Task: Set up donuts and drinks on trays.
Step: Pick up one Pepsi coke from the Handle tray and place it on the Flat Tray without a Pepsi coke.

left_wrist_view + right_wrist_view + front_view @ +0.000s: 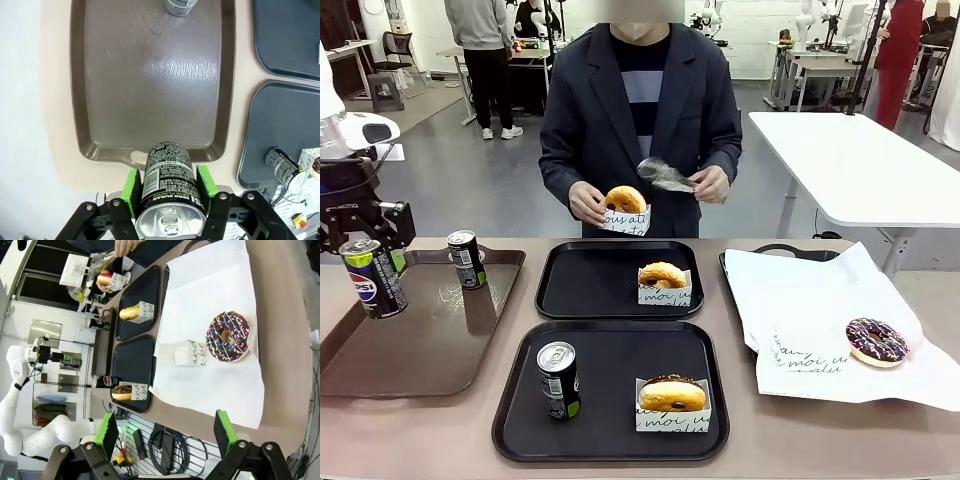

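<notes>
Here, can upright (silver top up), clamped in left hand

Left tool raised, jaws clamped on a can, right tool hovering, jaws spread wide

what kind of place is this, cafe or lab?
Probably a robotics lab staged as a snack counter, not a cafe: a bare white work table and dark office chair behind, loose black cables under the table edge, golden-brown sleeved donuts on square black plastic trays.
</notes>
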